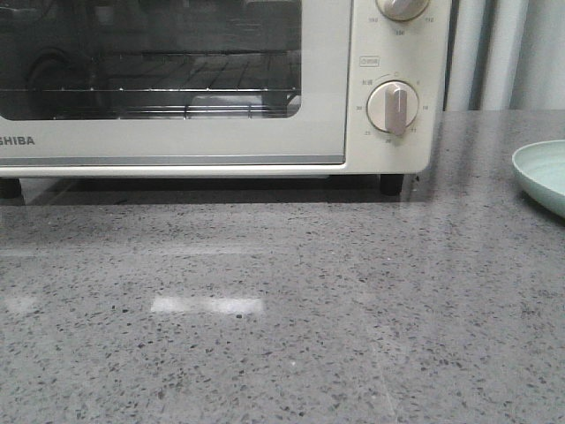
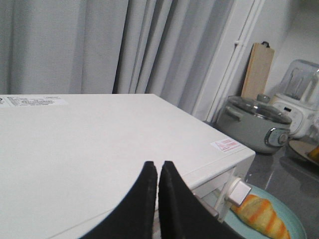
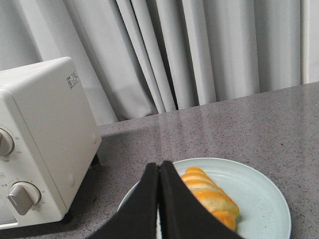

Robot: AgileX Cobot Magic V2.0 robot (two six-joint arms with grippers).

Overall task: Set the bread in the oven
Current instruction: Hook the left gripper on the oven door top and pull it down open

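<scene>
The cream-white oven (image 1: pixel 177 79) fills the back left of the front view, its glass door shut and the wire rack (image 1: pixel 168 88) showing behind it. The bread (image 3: pixel 212 196), cream with orange stripes, lies on a pale green plate (image 3: pixel 259 199) to the right of the oven. My right gripper (image 3: pixel 159 167) is shut and empty, above the plate's near edge beside the bread. My left gripper (image 2: pixel 158 167) is shut and empty, high above the oven's white top (image 2: pixel 99 144). The bread also shows in the left wrist view (image 2: pixel 261 215). Neither gripper shows in the front view.
The plate's rim (image 1: pixel 540 172) shows at the right edge of the front view. Beige knobs (image 1: pixel 393 106) sit on the oven's right panel. A grey-green cooker pot (image 2: pixel 256 124), a wooden board (image 2: pixel 258 69) and a white appliance (image 2: pixel 299 94) stand beyond the oven. Grey curtains hang behind.
</scene>
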